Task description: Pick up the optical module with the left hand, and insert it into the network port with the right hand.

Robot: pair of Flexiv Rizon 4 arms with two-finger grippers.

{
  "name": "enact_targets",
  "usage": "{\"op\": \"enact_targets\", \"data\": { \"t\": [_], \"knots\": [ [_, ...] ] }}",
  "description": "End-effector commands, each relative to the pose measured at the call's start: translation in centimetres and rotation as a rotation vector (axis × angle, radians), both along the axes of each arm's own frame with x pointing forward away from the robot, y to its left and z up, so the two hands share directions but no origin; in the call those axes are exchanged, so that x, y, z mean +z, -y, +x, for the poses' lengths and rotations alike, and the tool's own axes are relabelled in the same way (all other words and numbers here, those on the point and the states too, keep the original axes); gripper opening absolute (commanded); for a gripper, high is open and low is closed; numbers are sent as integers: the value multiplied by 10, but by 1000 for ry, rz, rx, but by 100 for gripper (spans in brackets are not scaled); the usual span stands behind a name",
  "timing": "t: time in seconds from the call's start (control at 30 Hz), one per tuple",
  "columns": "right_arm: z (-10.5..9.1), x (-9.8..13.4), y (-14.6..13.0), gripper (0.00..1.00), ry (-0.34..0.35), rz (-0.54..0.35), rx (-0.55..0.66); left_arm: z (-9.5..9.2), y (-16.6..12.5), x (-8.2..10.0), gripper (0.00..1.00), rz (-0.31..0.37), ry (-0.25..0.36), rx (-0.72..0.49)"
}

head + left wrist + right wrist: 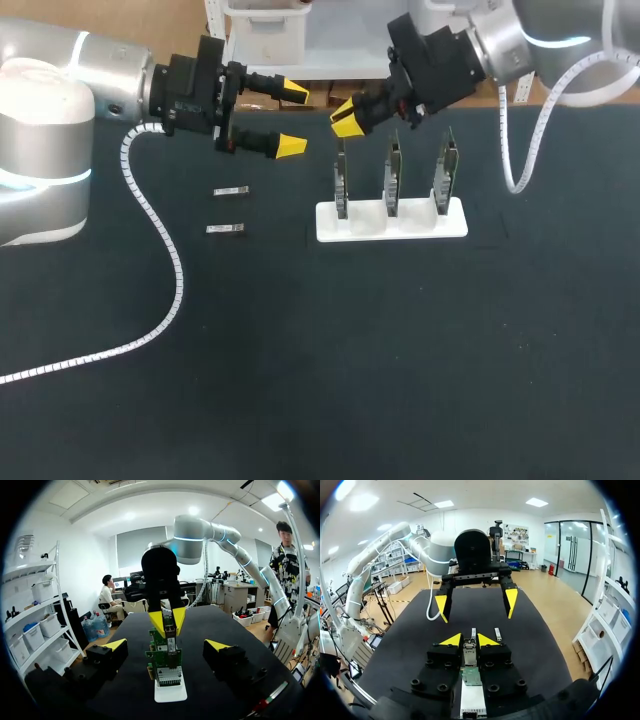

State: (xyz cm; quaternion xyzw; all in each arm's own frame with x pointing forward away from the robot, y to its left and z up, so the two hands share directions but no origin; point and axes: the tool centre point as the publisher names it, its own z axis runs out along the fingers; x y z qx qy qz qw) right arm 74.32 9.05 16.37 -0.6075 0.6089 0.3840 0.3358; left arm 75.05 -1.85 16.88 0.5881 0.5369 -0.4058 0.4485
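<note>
Two optical modules are lying flat on the dark surface (400,350), one (230,190) just beyond the other (225,229), well to the left of the white stand (440,222), and nothing is touching either. Only the head view and the right wrist view are showing both of them. In the right wrist view they are lying side by side (473,632), between the right claw (469,641) and the left claw (476,605). The left claw is hanging above the surface, beyond the modules, spread wide and holding nothing. Its own wrist view is showing its yellow tips far apart, on either side of the row of circuit boards (162,660). The head view is showing three boards standing upright and spaced along the stand, while the left wrist view is lining them up one behind another. The right claw is hovering right over the leftmost board (341,180). The right wrist view is showing a metal part (469,655) within it, and the claw is gripping it.
</note>
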Motion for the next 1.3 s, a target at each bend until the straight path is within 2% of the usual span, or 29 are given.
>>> {"op": "enact_targets", "data": {
  "t": [0.03,0.43,0.47,0.5,0.97,1.0,1.03,1.1,1.3],
  "knots": [
    [2,-2,-1,0,-1,-3,2,0,0,0,100,1,1,1],
    [2,-7,-3,0,-11,-4,7,0,0,0,100,1,1,1],
    [2,-6,-3,16,-26,-5,3,0,0,0,100,1,1,1],
    [2,-6,-3,100,-29,-6,1,0,0,0,100,1,1,1],
    [3,2,-4,100,-38,18,-7,0,0,0,100,1,1,1],
    [3,2,-4,80,-40,22,-6,0,0,0,100,1,1,1],
    [4,2,-4,42,-46,28,-8,0,0,0,100,1,1,1],
    [4,2,-4,0,-46,42,-8,0,0,0,100,1,1,1],
    [4,2,-4,0,-42,37,-8,0,0,0,100,1,1,1]
  ]
}}
